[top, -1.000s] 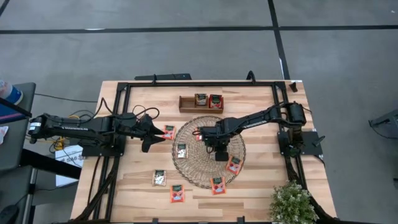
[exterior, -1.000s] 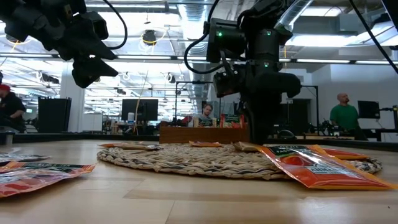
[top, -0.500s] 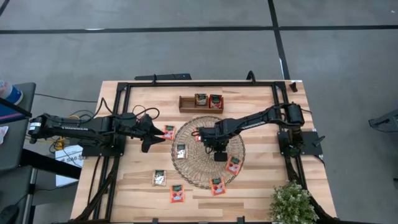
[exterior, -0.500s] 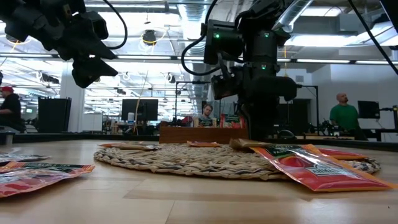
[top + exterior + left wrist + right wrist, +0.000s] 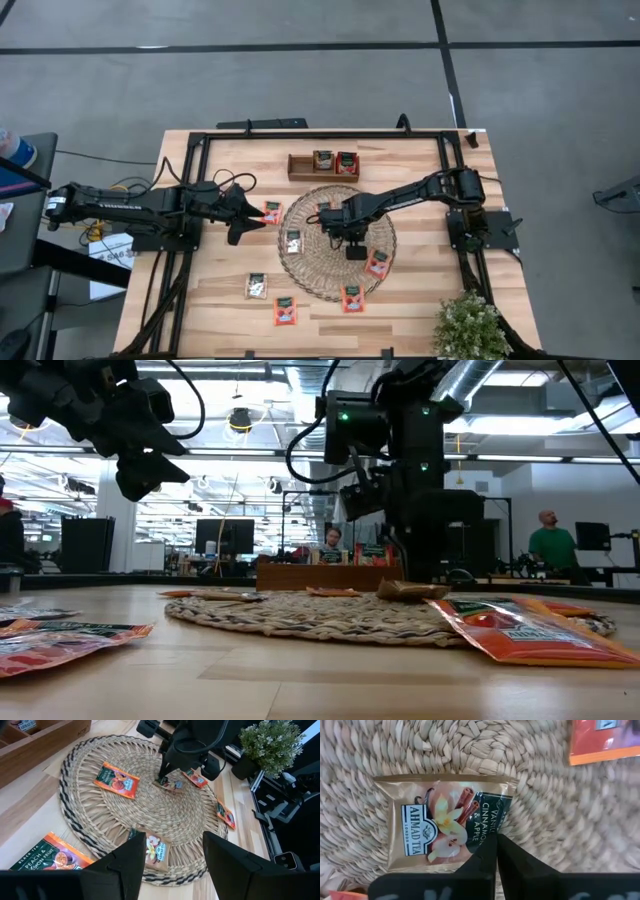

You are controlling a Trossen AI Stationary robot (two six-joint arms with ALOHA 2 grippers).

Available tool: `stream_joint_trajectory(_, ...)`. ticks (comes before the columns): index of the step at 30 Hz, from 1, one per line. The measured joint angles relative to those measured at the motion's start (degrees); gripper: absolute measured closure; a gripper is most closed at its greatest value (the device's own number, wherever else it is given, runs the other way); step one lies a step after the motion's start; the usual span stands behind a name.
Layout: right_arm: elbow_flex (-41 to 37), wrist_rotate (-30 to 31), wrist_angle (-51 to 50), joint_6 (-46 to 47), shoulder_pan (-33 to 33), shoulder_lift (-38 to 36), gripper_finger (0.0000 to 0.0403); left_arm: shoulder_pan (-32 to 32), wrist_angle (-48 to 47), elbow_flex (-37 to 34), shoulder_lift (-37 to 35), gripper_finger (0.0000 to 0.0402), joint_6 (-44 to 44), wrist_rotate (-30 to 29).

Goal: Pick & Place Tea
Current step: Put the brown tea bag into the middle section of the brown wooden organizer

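A beige tea packet with a dark green label lies on the round woven mat. My right gripper stands over the mat's middle, shut on this packet. The left wrist view shows the packet under that gripper. Another beige packet and three orange ones lie flat on the mat. Three more lie on the table. My left gripper hangs open above the table left of the mat. My right gripper pinches the beige packet between its two fingers at the edge of the dark green label end. The fingers come from above, pointing down. The rest of the packet lies on the mat.
A wooden compartment tray at the far edge holds two packets. A potted plant stands at the near right corner. A black frame rims the table. People show in the room behind.
My right gripper has just shut over the mat's middle. It shifted a little toward the table's left, then back. The mat and the packets on it slid slightly toward the table's right in the last half second.
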Motion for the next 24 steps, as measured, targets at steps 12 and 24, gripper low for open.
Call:
stream_joint_trajectory(12,12.2,7.9,-13.6,-2.6,0.6,0.0,0.0403,0.0,0.4,0.0,0.0,0.0214,0.0,-0.1)
stream_joint_trajectory(24,28.7,31.1,-22.0,-14.4,0.3,-0.3,0.0403,0.0,0.6,0.0,0.0,0.0214,1.1,-0.3)
